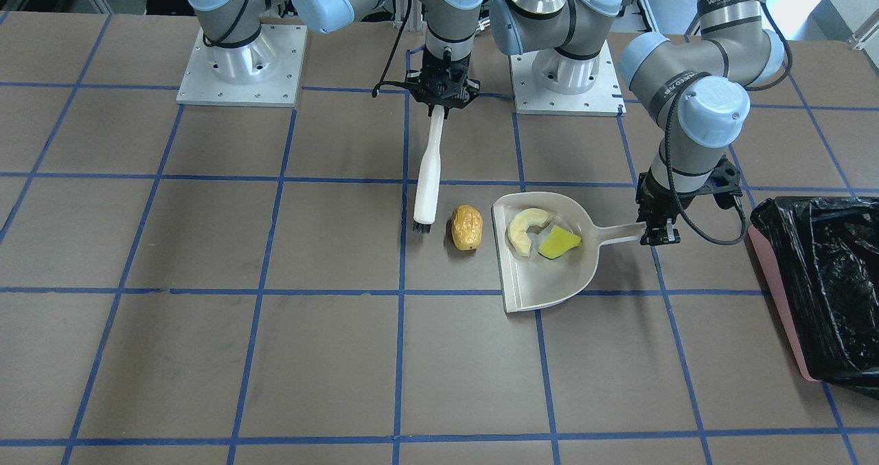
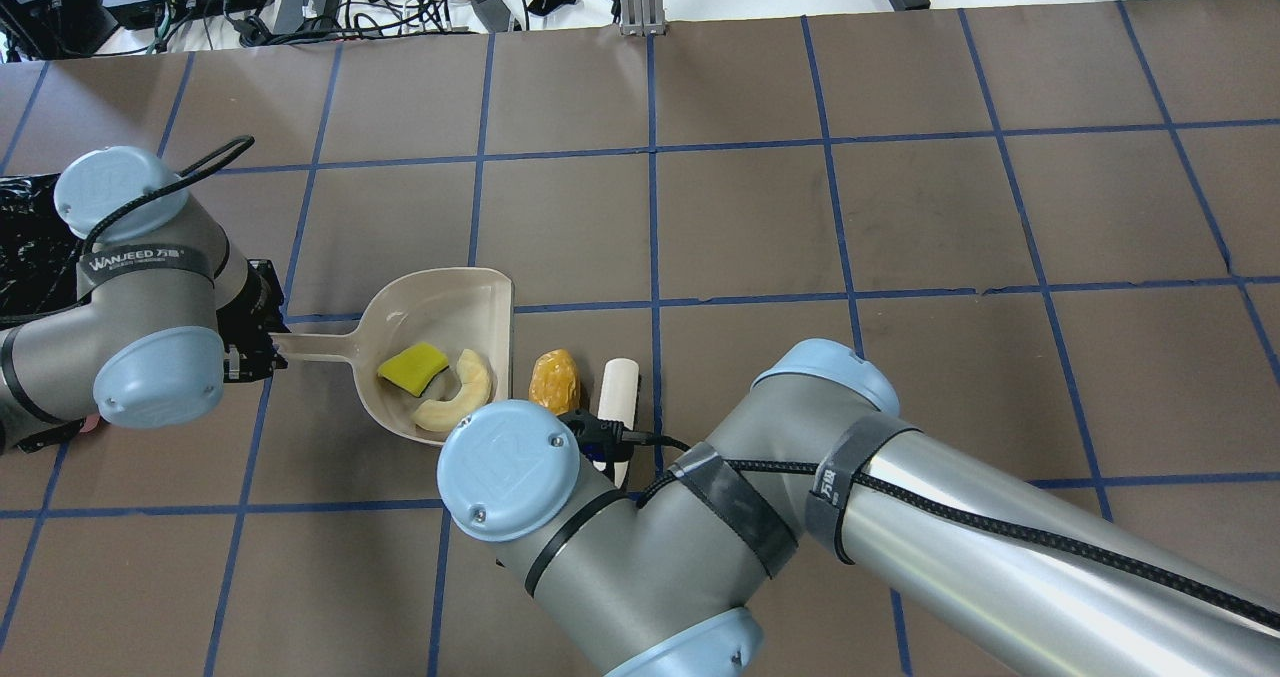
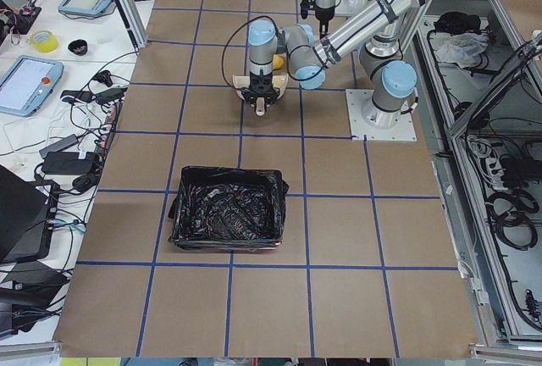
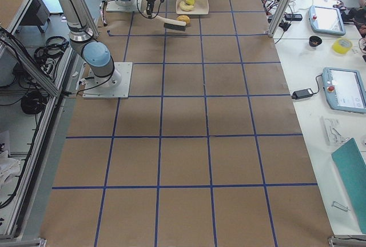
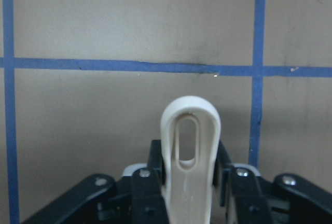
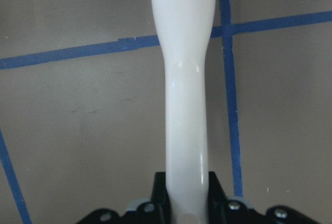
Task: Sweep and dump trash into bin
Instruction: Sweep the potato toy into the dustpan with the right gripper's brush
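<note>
The beige dustpan (image 1: 549, 279) lies on the table with its mouth toward the brush. Two pieces of trash rest in it: a pale cream crescent (image 1: 527, 228) and a flat yellow scrap (image 1: 558, 242). The third piece, an orange-brown lump (image 1: 467, 227), sits on the table between the pan's mouth and the bristles. My left gripper (image 1: 659, 235) is shut on the dustpan handle (image 5: 190, 151). My right gripper (image 1: 443, 104) is shut on the handle of the beige brush (image 1: 429, 176), whose dark bristles touch the table just beside the lump. The black-lined pink bin (image 1: 824, 279) stands beyond the left gripper.
Blue tape lines grid the brown table. The two arm bases (image 1: 240, 66) stand at the robot's edge of the table. My right arm (image 2: 800, 517) hides the brush's rear half in the overhead view. Cables and devices lie on side benches off the table.
</note>
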Controlling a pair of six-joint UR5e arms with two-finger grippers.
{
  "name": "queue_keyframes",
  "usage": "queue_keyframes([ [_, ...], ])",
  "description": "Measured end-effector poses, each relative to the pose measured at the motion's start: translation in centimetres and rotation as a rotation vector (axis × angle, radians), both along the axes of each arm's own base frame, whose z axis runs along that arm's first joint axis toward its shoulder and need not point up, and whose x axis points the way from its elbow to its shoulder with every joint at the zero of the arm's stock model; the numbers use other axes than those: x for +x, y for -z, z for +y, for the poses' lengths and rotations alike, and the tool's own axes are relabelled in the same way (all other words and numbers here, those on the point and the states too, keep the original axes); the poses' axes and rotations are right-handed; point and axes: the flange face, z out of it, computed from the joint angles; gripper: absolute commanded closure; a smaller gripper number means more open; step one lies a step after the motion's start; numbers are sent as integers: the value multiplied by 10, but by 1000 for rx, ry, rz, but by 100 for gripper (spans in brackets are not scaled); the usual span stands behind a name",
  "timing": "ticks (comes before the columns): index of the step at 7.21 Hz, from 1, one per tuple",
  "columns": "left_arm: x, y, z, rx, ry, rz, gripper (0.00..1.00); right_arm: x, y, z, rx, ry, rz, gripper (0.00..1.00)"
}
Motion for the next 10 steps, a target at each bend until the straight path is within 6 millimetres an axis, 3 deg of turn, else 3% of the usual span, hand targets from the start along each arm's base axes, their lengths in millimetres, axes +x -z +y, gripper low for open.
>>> queue_keyframes([
  [2,-17,5,17,1,-1,-11,100,6,0,-4,-13,-4,-15,81],
  [4,-34,8,33,3,-5,-16,100,25,-3,-21,-42,0,-47,81],
  [5,-47,7,36,-5,-1,-16,100,39,1,-31,-46,12,-52,81],
  [7,-68,5,37,-20,10,-14,100,61,7,-31,-48,23,-52,81],
  [10,-78,8,29,-24,34,58,100,65,3,-27,-51,29,-54,80],
])
